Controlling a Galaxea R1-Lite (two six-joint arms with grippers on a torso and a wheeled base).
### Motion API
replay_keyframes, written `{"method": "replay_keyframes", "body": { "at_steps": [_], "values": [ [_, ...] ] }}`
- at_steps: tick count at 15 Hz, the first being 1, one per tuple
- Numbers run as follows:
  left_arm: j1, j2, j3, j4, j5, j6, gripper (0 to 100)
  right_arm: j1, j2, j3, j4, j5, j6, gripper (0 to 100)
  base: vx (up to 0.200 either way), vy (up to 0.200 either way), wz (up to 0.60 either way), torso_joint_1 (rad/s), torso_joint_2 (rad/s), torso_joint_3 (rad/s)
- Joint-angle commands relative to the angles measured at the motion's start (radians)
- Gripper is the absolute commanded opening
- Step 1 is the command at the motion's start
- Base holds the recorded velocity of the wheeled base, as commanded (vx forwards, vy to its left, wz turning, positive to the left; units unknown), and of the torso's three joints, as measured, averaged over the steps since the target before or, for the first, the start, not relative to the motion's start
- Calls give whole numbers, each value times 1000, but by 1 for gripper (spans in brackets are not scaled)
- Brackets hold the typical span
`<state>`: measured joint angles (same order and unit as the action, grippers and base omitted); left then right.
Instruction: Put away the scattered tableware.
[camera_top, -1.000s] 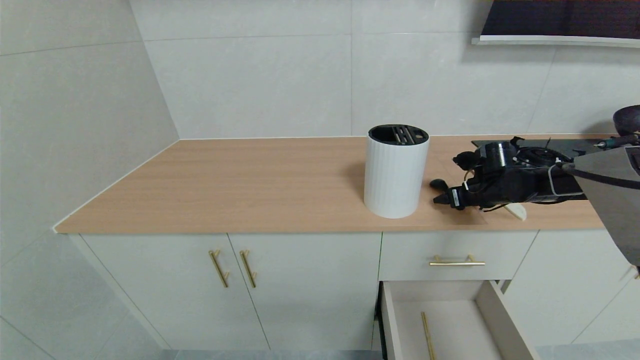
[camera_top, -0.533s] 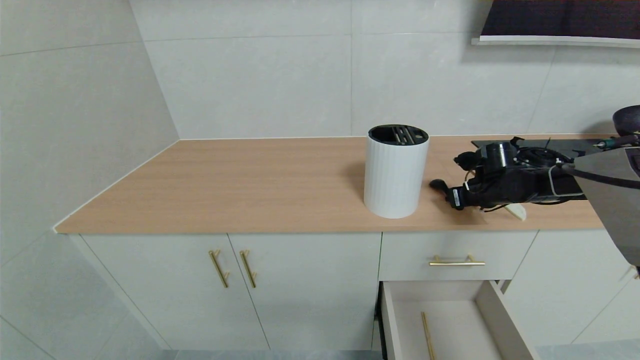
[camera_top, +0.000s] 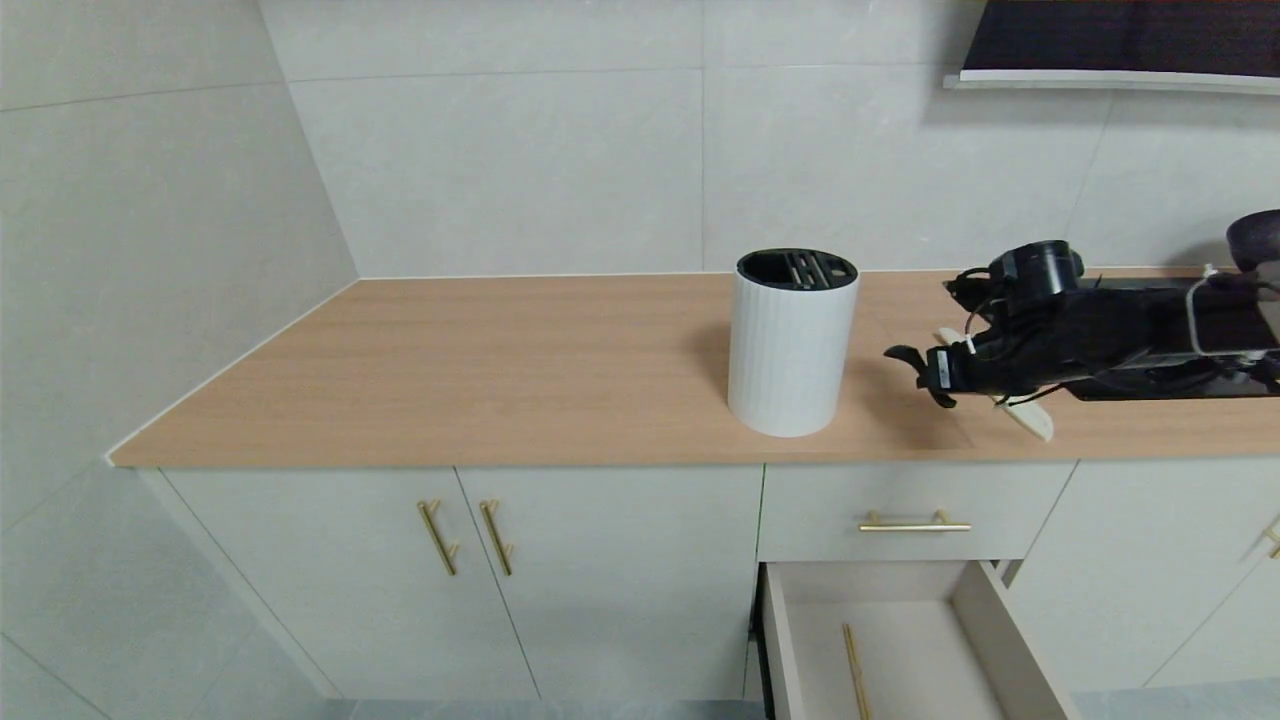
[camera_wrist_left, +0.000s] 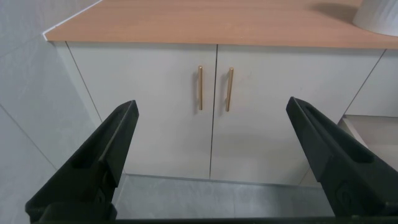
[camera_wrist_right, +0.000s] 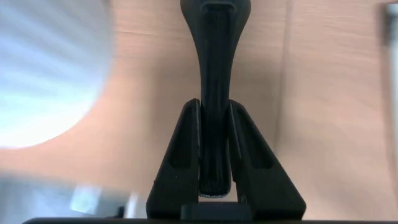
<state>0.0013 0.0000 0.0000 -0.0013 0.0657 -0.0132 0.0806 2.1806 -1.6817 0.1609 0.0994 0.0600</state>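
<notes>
A: Right hand (camera_top: 925, 372) has lifted off the table (camera_top: 500, 370) and drawn back a little from the white ribbed holder (camera_top: 790, 350), carrying the black handle (camera_top: 903, 354) up with it.

B: Is it grasping that handle?

A: Yes. Its fingers are clenched on it, and the handle's free end points toward the holder, above the wood.

B: And left to right?

A: Left hand (camera_wrist_left: 211, 106) hangs released, fingers spread wide, before the cabinet doors (camera_wrist_left: 155, 124). The holder, with a slotted black top, stands upright near the table's front edge. Under the right arm a cream utensil (camera_top: 1032, 420) lies flat. Below, a drawer (camera_top: 975, 620) stands open.
</notes>
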Motion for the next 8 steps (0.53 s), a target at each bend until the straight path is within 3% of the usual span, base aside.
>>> {"method": "replay_keyframes", "body": {
  "at_steps": [1, 8],
  "values": [
    [0, 0, 0, 0, 0, -1, 100, 1, -303, 257, 19, 6, 14, 0, 0, 0, 0, 0, 0, 0],
    [0, 0, 0, 0, 0, -1, 100, 10, -610, 708, 12, -24, 14, 0, 0, 0, 0, 0, 0, 0]
  ]
}}
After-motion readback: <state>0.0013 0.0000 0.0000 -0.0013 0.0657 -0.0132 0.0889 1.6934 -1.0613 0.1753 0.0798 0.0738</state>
